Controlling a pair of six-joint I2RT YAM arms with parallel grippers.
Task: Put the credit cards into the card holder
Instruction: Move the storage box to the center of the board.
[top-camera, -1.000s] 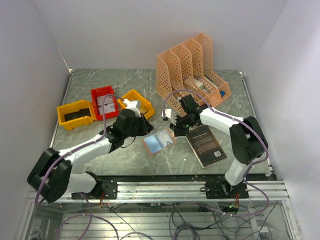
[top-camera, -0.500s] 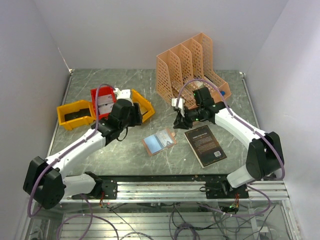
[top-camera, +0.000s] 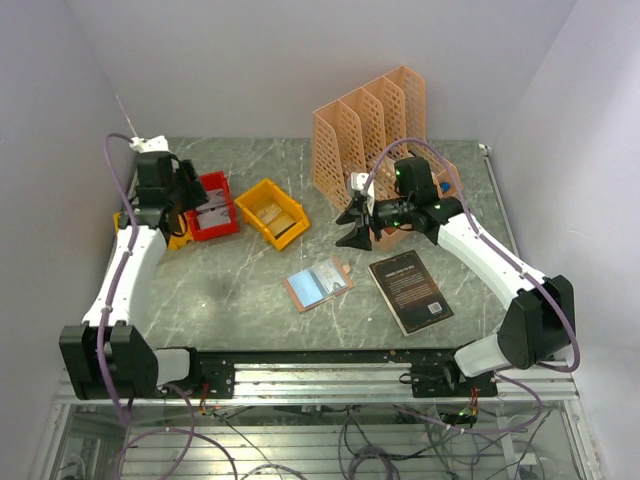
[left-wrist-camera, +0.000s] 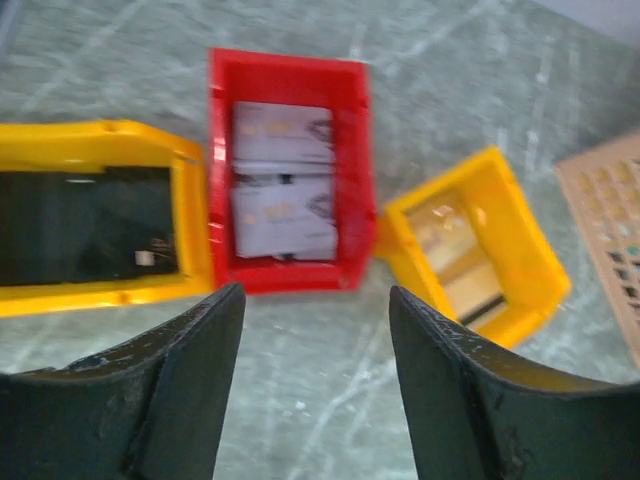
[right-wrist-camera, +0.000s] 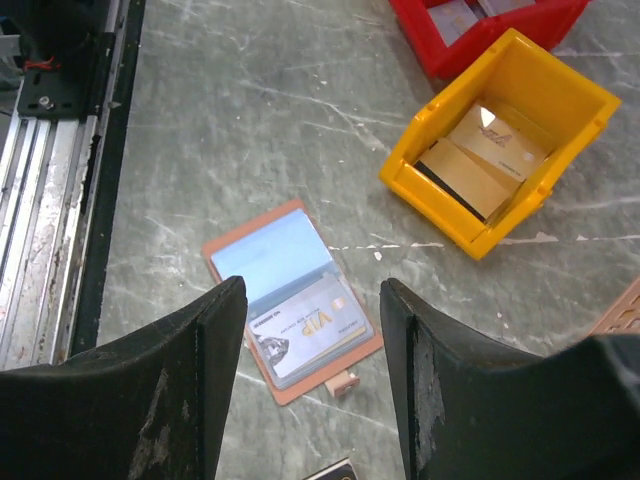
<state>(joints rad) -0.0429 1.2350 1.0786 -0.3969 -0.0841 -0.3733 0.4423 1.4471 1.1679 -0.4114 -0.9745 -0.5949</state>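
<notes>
Tabletop (right-wrist-camera: 250, 120): VIP card (right-wrist-camera: 312, 325) in holder (right-wrist-camera: 272, 258), right wrist only

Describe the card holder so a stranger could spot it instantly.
From the tall peach lattice organizer at the back, come forward to the black book. Left of it lies the card holder: small, open flat, salmon-edged, pale blue inside, far smaller than the book.
</notes>
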